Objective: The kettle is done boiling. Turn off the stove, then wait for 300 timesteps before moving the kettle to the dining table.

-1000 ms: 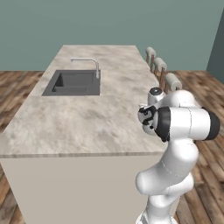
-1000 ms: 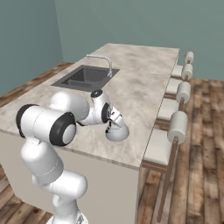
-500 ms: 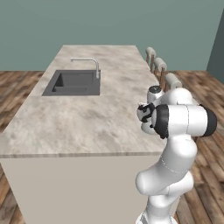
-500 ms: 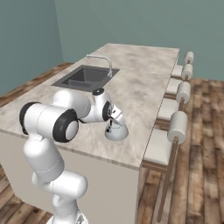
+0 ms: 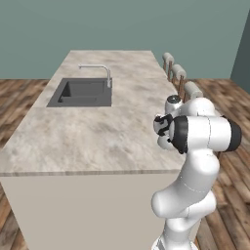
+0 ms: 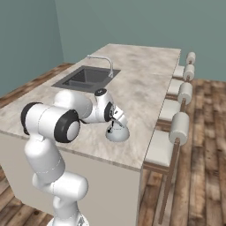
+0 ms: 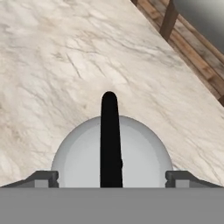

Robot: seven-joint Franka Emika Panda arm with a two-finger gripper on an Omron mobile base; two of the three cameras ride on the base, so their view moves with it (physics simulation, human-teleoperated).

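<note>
Jaws have spread off the kettle [image 7: 111,153], resting on the dining table [image 7: 65,65]

- Arm [image 5: 195,161]: glossy white rounded shells, built as stacked bulbous segments.
- Joints: dark black rings between the white segments; a wide black band circles the large cylindrical segment.
- Hand: white housing with dark grey fittings, seen in the right base view.
- Fingertips [image 7: 43,178]: small, dark grey, blocky.

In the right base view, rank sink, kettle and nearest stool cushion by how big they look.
1. Sink, largest.
2. Nearest stool cushion.
3. Kettle, smallest.
</note>
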